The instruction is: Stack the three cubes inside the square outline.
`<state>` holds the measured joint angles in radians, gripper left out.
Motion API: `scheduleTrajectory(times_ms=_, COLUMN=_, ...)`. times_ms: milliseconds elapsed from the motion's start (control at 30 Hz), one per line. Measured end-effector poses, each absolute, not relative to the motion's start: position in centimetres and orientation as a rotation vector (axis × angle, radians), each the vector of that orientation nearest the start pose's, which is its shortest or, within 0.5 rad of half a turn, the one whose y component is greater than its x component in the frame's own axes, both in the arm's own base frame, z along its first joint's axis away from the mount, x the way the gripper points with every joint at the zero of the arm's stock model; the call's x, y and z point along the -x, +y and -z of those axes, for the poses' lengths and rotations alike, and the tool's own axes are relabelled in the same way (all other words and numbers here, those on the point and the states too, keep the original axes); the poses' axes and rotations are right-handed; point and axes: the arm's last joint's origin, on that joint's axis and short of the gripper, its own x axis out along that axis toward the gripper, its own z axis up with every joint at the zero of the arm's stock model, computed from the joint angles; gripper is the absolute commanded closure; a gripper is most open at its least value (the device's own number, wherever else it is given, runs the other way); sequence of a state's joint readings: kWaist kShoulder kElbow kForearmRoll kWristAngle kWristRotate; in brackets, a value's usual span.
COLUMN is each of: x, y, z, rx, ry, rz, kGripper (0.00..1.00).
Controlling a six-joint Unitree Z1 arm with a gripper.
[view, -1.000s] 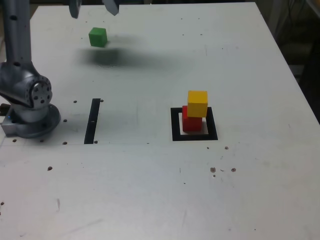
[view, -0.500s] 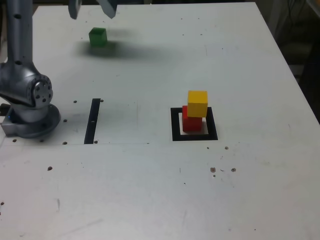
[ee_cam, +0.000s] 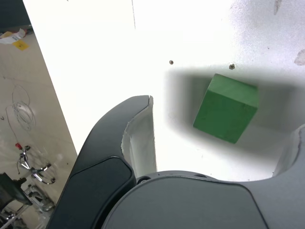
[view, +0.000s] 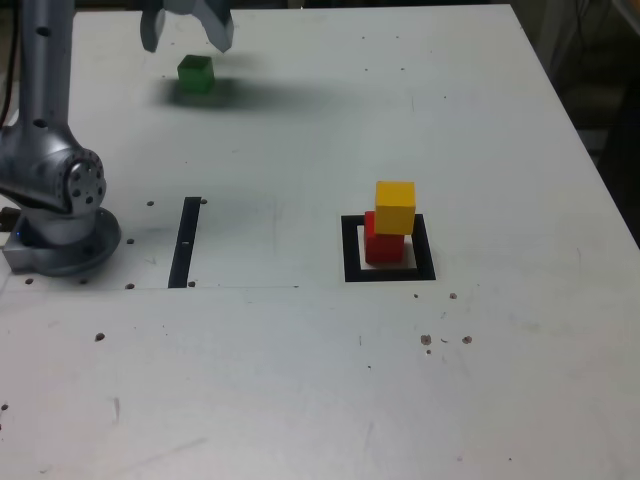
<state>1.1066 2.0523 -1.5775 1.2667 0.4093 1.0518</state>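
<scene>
Cubes: three in all, one green, one yellow, one red.
Green cube: alone on the white table, far back toward the exterior view's left, well apart from the other two; the wrist view shows it sitting in a dark shadow between the two fingers, touching neither.
Yellow cube: on top of the red cube, set slightly off to the exterior view's right.
Red cube: bottom of the two-high stack, resting inside the square outline.
Square outline: one thick black frame with a pale centre, right of mid-table in the exterior view.
Black strip: one narrow straight bar, near the arm's base.
Gripper: one, jaws spread wide, hanging just above the green cube; in the wrist view the gripper straddles the cube with a gap on each side.
Arm base: one grey mount at the exterior view's left edge.
</scene>
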Motion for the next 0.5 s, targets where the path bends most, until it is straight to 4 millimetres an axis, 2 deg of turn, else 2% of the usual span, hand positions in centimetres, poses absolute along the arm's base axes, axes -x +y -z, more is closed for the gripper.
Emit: scheduleTrajectory(times_ms=500, x=-14.8, y=34.1, z=-22.1, rx=0.025, ry=2.041, rz=-0.051, kGripper=0.10)
